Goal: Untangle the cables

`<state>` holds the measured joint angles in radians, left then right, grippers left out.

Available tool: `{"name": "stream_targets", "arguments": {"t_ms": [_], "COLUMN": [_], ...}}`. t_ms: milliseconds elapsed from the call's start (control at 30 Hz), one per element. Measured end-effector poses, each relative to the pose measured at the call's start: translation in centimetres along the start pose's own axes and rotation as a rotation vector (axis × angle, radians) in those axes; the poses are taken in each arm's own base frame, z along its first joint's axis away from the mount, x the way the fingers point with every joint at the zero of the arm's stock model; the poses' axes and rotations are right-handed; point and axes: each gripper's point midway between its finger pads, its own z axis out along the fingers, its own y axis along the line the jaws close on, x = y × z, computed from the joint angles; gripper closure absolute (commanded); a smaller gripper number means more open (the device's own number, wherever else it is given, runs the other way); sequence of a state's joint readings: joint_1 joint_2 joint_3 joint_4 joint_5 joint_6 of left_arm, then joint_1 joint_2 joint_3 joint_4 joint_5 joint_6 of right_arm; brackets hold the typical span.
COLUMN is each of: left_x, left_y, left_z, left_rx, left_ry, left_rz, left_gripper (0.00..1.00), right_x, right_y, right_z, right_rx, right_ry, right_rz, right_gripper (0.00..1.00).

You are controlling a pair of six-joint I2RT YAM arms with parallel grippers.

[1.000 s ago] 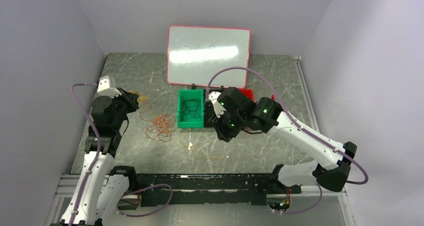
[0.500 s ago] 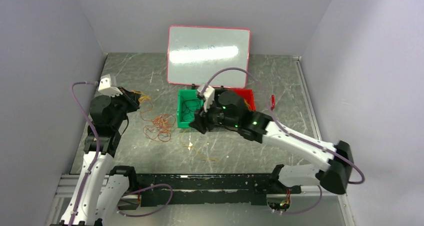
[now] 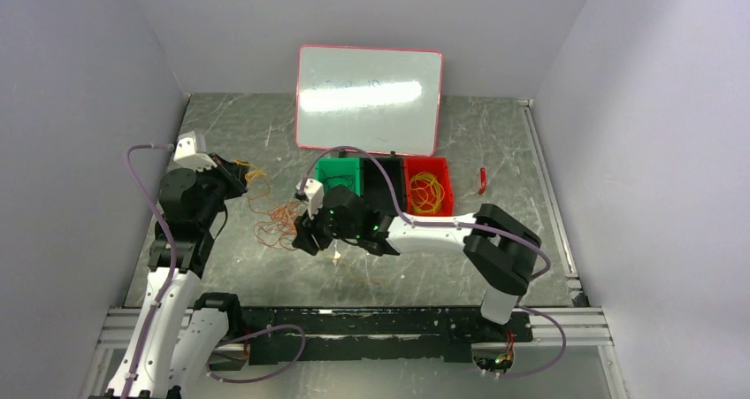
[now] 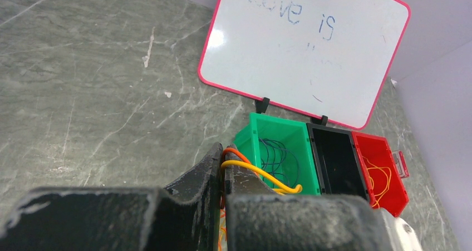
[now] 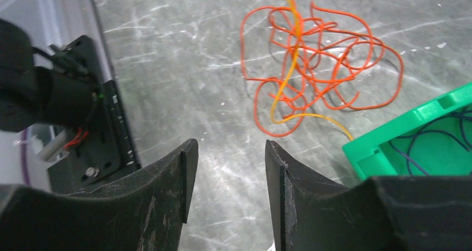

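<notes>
A tangle of orange-red cables [image 3: 279, 222] with a yellow cable through it lies on the table left of the green bin; the right wrist view shows it too [image 5: 317, 67]. My left gripper [image 3: 237, 172] is shut on an orange and a yellow cable [image 4: 245, 165], holding their ends up at the far left. My right gripper [image 3: 305, 240] is open and empty, low over the table just right of the tangle, in the top view. Dark blue cables [image 4: 278, 156] lie in the green bin. Yellow cables [image 3: 426, 191] lie in the red bin.
Three bins stand in a row: green [image 3: 329, 171], black [image 3: 382, 176] and red [image 3: 445, 182]. A pink-framed whiteboard [image 3: 368, 98] leans behind them. A small red item [image 3: 482, 180] lies to the right. A loose yellow strand [image 3: 358, 271] lies in front.
My right arm has swung left from the green bin and stretched low across the table to beside the orange tangle. The left arm has hardly moved.
</notes>
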<state>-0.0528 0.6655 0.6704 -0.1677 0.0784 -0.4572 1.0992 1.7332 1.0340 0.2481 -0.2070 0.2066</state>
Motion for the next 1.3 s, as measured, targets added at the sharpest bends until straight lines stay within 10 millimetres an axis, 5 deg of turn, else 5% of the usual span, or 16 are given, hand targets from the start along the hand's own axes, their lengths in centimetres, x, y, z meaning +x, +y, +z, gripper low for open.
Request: {"name": "stream_targets", "arguments": {"t_ms": [267, 600, 667, 1033, 1300], "left_x": [0.0, 0.0, 0.0, 0.1, -0.5], "left_y": [0.0, 0.0, 0.0, 0.6, 1.1], "left_z": [0.0, 0.0, 0.0, 0.0, -0.3], "left_rx": [0.000, 0.001, -0.001, -0.037, -0.073], "left_ry": [0.001, 0.001, 0.001, 0.000, -0.033], "left_rz": [-0.002, -0.003, -0.004, -0.020, -0.030], "left_gripper": [0.93, 0.93, 0.93, 0.77, 0.67], "right_x": [0.0, 0.1, 0.1, 1.2, 4.4], "right_y": [-2.0, -3.9, -4.2, -4.5, -4.2], "right_z": [2.9, 5.0, 4.9, 0.3, -3.1], "right_rx": [0.067, 0.156, 0.173, 0.251, 0.257], "right_ry": [-0.032, -0.041, -0.043, -0.052, 0.002], "right_rz": [0.032, 0.079, 0.085, 0.115, 0.144], "right_gripper": [0.55, 0.99, 1.00, 1.00, 1.00]}}
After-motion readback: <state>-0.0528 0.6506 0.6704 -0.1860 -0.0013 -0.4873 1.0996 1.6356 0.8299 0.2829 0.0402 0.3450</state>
